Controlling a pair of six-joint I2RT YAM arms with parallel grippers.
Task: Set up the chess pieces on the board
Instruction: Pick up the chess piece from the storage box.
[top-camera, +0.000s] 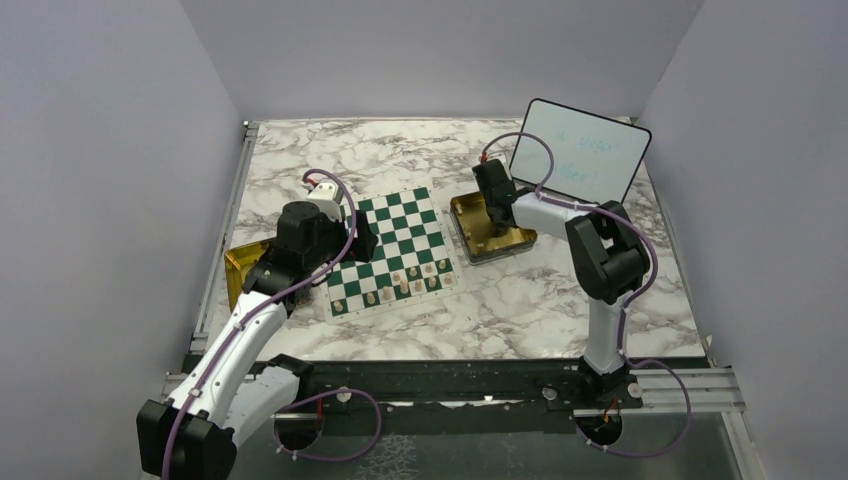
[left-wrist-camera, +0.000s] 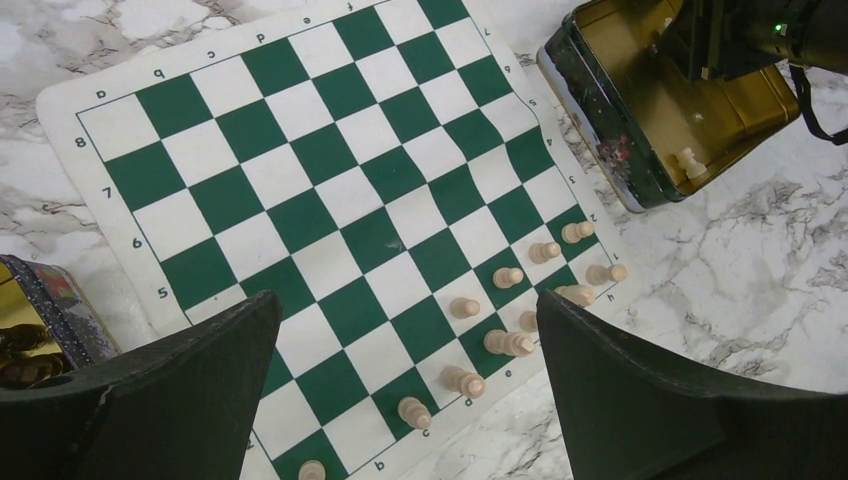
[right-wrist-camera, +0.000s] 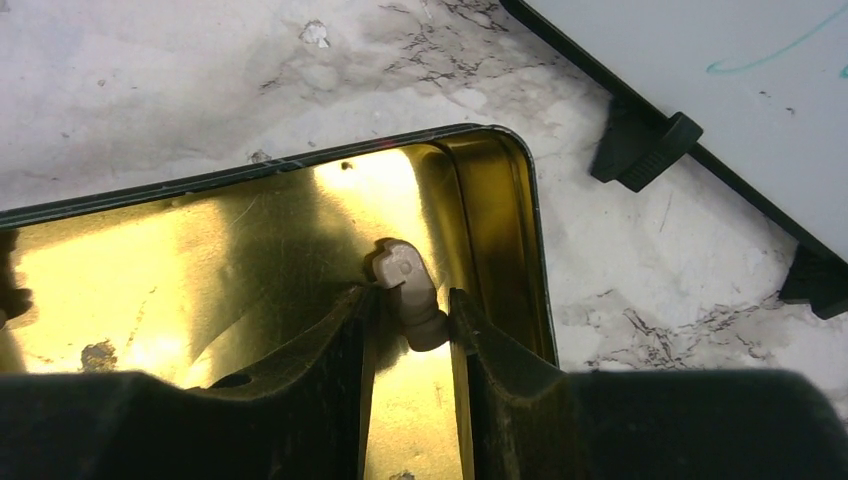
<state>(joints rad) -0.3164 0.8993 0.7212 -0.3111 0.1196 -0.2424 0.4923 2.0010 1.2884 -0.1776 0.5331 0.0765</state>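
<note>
The green-and-white board (top-camera: 395, 225) lies mid-table, with several cream chess pieces (top-camera: 404, 285) standing along its near edge. My left gripper (left-wrist-camera: 408, 300) hangs open over the board (left-wrist-camera: 330, 180), its fingers apart above the left-middle squares and holding nothing; the pieces (left-wrist-camera: 508, 343) stand just below and to the right of it. My right gripper (top-camera: 497, 225) reaches down into the gold tin (top-camera: 462, 212) right of the board. In the right wrist view its jaws (right-wrist-camera: 412, 295) are part open around one cream chess piece (right-wrist-camera: 405, 275) close to the tin's corner wall (right-wrist-camera: 500, 200).
A second tin (top-camera: 240, 265) with dark pieces (left-wrist-camera: 25, 355) sits left of the board. A framed whiteboard (top-camera: 580, 150) stands behind the right tin, its black feet (right-wrist-camera: 645, 150) on the marble. A few more cream pieces lie in the right tin (left-wrist-camera: 600, 130).
</note>
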